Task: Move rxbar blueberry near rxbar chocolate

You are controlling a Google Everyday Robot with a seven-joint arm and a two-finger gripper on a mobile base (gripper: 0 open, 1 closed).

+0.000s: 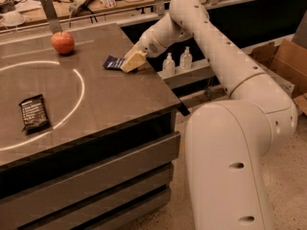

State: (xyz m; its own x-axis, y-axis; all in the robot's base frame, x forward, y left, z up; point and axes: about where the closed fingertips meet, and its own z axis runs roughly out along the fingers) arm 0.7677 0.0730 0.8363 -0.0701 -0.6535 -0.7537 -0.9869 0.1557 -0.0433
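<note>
- Only one camera view here, so that's all I've got.
- The arm rises from the big white base at the right, bends at a high elbow at the top, then slopes down and to the left across the surface (120, 95) edge.
- The claw (133, 61) sits at the end of that downward slope, low over the far right part of the surface and tilted down to the left.
- The rxbar blueberry (113, 62) is right at the claw's tip, lying flat, its near end tucked under or against the tan tip.
- The claw is closed, but honestly can't tell if it's actually gripping the bar.
- The rxbar chocolate (33, 112) is well apart from the claw, far to its left and nearer the camera, flat by the front edge.
- An apple (63, 42) stands left of the claw and a bit further back.
- A white arc (79, 87) painted on the surface curves between the claw and the chocolate bar.
- Two small clear bottles (176, 61) stand just right of the claw, off the surface on a lower ledge.
</note>
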